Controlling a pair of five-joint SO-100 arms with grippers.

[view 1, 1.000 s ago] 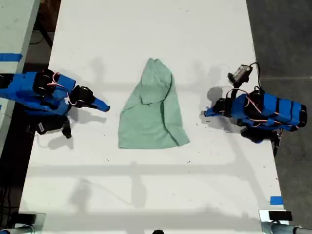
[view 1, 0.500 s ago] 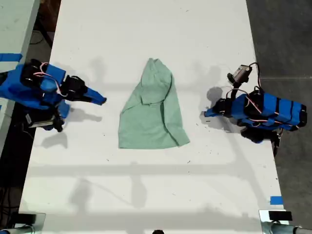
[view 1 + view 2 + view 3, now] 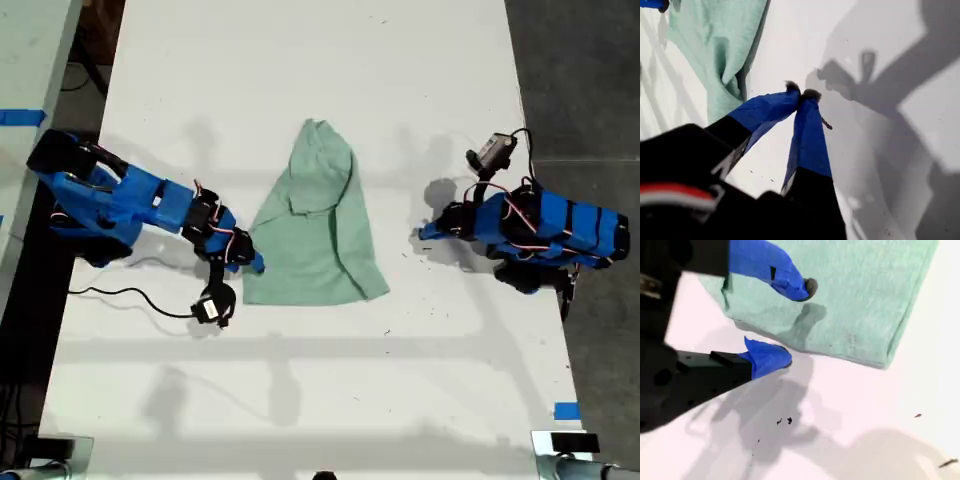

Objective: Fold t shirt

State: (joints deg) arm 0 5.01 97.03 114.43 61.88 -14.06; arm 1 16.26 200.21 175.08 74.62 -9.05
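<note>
Your second hand [image 3: 796, 322] gapes wide and holds nothing, straddling the hem of the 1 t shirt [image 3: 315, 230] at its lower-left corner in the exterior view. I'd sink lower and pinch that corner fully before lifting. The shirt lies mid-frame on the 1 table [image 3: 300, 60]. Of your 2 hands, your first hand [image 3: 425, 232], right of the shirt there, is pinched together and empty.

T shirt [image 3: 315, 225] between both arms

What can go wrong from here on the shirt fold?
My second gripper is open astride the t shirt edge near a corner. It may pinch too little cloth, or drag and bunch it. My first gripper is shut and apart from the shirt, so a one-sided lift could skew the fold.
</note>
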